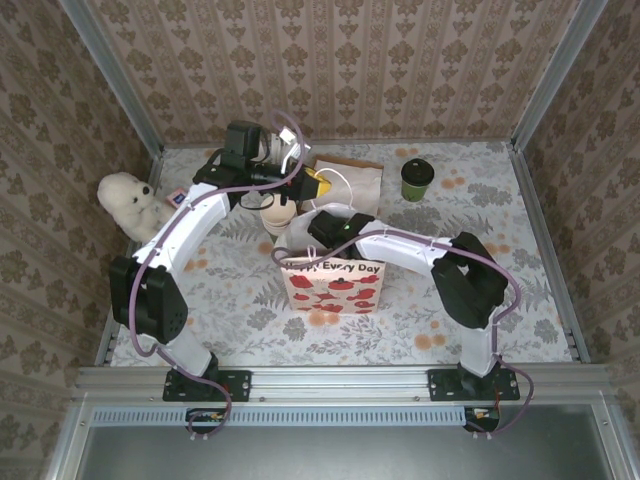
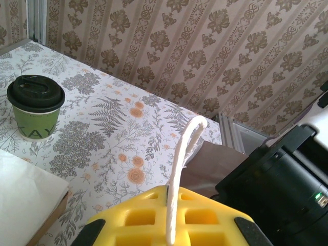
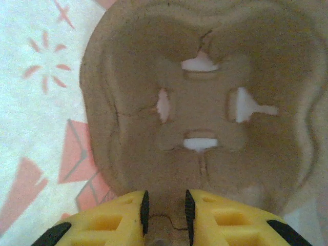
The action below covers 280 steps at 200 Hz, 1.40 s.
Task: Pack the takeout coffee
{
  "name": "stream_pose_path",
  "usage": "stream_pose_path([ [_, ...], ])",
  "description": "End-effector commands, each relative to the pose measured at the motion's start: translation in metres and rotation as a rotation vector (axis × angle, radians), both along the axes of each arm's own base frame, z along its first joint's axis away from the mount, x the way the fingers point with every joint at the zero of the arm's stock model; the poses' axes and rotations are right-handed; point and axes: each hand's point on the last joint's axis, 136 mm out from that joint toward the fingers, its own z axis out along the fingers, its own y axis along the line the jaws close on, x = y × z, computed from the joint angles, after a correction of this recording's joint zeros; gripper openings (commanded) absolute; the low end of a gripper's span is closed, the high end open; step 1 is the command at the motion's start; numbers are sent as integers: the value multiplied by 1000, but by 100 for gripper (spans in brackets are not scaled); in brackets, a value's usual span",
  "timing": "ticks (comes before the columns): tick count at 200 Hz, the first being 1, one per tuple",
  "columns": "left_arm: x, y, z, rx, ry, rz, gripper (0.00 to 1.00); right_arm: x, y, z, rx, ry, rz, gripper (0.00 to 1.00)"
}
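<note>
The takeout coffee [image 1: 417, 178] [image 2: 35, 107], a dark green cup with a black lid, stands upright at the back right of the table, apart from both arms. A white gift bag with a red print [image 1: 333, 285] stands in the middle. My left gripper [image 1: 318, 182] [image 2: 171, 225] is shut on the bag's white cord handle [image 2: 183, 154] and holds it up. My right gripper [image 3: 165, 215] reaches down inside the bag over a brown pulp cup carrier [image 3: 205, 92]. Its jaws stand apart, with the carrier's near rim in the gap between them.
A white plush bear [image 1: 130, 205] sits at the left edge. A flat brown paper bag [image 1: 355, 175] lies behind the gift bag, and a cream-topped cup [image 1: 280, 212] stands beside it. Papered walls close the table on three sides.
</note>
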Motion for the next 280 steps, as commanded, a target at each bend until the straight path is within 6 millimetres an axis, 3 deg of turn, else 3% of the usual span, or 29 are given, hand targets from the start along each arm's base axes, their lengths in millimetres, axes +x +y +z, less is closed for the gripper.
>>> stream_pose_path([
  [1,-4,3,13,-22,-6,-22,0,12,-6,-13,-72,-51,-24,31],
  [34,-4,3,14,-23,-4,-21,0,36,-6,-13,-71,-195,-38,34],
  [107,-4,3,13,-21,-1,-20,0,12,1,10,15,-121,34,49],
  [141,-4,2,15,-23,-2,-20,0,18,-6,-10,-34,-152,20,53],
  [180,-5,3,17,-25,4,-22,0,27,-10,-20,-68,-200,10,54],
  [243,-5,3,15,-19,6,-11,0,13,1,14,46,-173,45,61],
  [280,-4,3,17,-22,1,-13,0,19,-10,-6,-27,-203,50,64],
])
